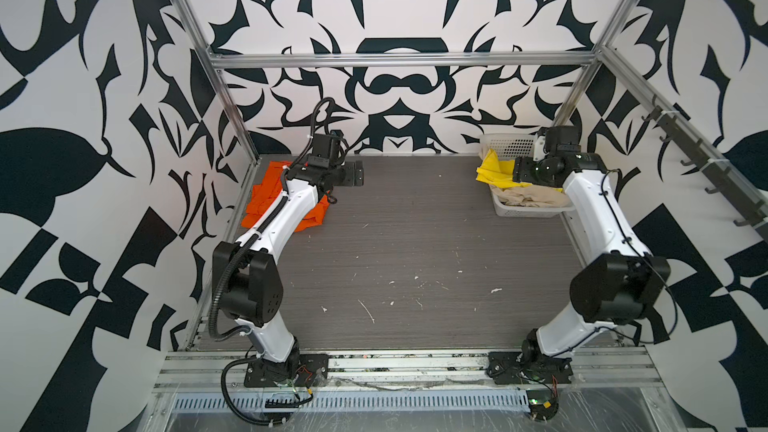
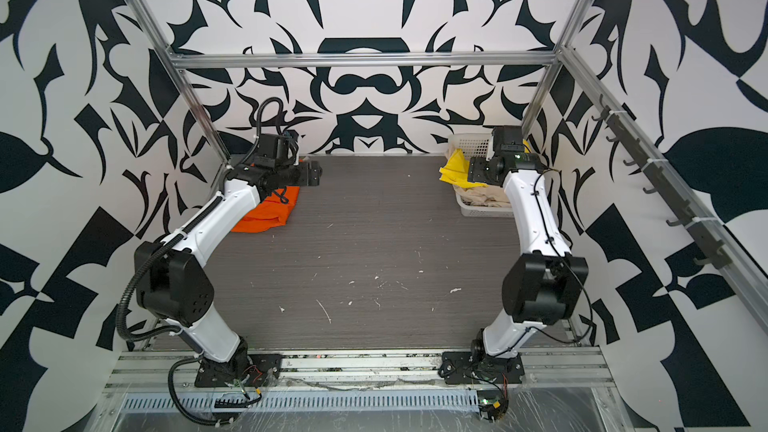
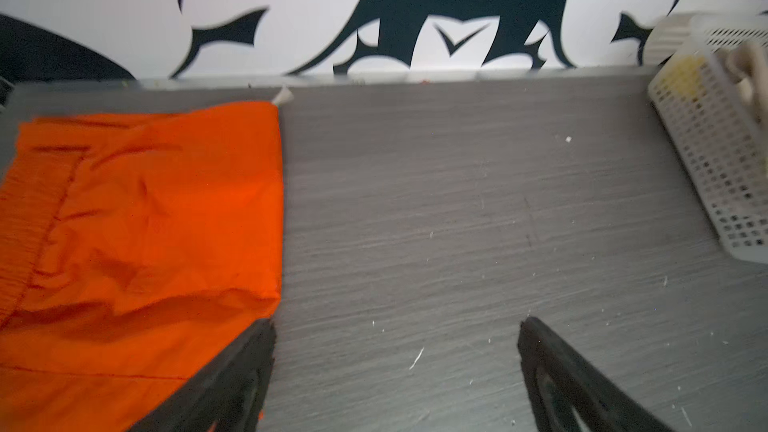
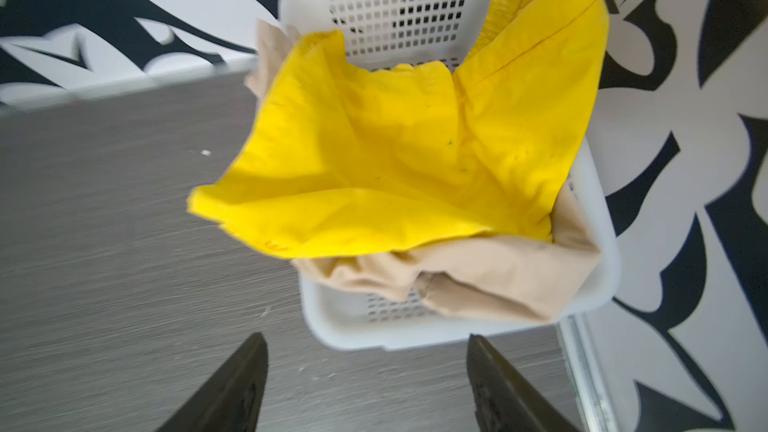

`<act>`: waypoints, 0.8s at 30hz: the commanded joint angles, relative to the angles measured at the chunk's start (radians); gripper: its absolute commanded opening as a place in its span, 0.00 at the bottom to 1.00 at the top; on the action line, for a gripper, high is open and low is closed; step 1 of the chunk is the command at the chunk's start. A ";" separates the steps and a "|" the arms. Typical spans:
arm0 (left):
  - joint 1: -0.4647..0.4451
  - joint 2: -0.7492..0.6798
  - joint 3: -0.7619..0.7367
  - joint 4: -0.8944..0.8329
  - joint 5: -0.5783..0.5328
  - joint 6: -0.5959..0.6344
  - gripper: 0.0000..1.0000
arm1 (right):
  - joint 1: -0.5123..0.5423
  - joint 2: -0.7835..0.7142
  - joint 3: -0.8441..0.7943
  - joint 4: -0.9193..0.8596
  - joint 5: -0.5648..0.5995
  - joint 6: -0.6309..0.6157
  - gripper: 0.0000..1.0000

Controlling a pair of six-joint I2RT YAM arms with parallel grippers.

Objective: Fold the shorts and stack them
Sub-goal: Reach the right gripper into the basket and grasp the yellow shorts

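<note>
The left arm bends at the elbow and reaches forward, well apart from the basket. Its left gripper has the jaws spread wide with nothing between them. The right arm leans toward the basket. The right gripper hangs above the basket, jaws apart and empty.

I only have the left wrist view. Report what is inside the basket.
Observer: The yellow shorts lie on top, partly hanging over the basket rim toward the table.
Operator: Report anything under them.
Observer: The beige shorts, crumpled beneath the yellow pair.
Operator: Give the other arm's state.
Observer: The right end effector is open, holding nothing, close to the basket.
</note>
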 commanded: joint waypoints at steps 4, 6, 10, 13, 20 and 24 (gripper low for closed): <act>0.016 0.018 -0.129 0.025 0.008 -0.064 0.95 | 0.008 0.101 0.079 0.065 -0.124 -0.184 0.89; 0.017 0.013 -0.149 0.035 0.015 -0.076 0.95 | 0.013 0.124 0.083 0.090 -0.195 -0.208 1.00; 0.016 0.014 -0.157 0.042 0.025 -0.088 0.95 | 0.051 0.156 0.067 0.146 -0.213 -0.269 1.00; 0.017 0.020 -0.151 0.043 0.033 -0.095 0.95 | 0.092 0.198 0.078 0.176 -0.129 -0.311 1.00; 0.017 0.026 -0.149 0.038 0.038 -0.104 0.95 | 0.107 0.380 0.284 0.078 0.013 -0.297 0.89; 0.016 0.023 -0.148 0.032 0.031 -0.102 0.95 | 0.108 0.387 0.321 0.114 0.040 -0.269 0.42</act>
